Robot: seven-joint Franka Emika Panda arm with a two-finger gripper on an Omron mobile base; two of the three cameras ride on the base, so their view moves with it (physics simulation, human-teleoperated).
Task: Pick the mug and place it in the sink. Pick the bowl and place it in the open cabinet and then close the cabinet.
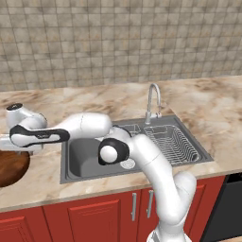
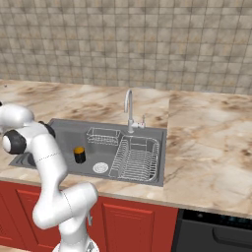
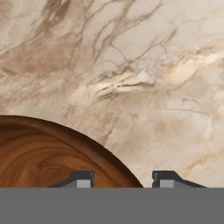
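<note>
Marble counter (image 1: 203,108) under tiled wall; the sink (image 1: 85,163) already holds a small dark mug (image 2: 79,155), so that step looks done. The arm reaches toward nine o'clock in the left base view, over the bowl (image 1: 12,168) at the frame's edge. In the hand view the gripper (image 3: 123,180) is partly open, its tips straddling the bowl's rim (image 3: 87,144), apparently to pinch the wall; I cannot tell whether it grips.
</note>
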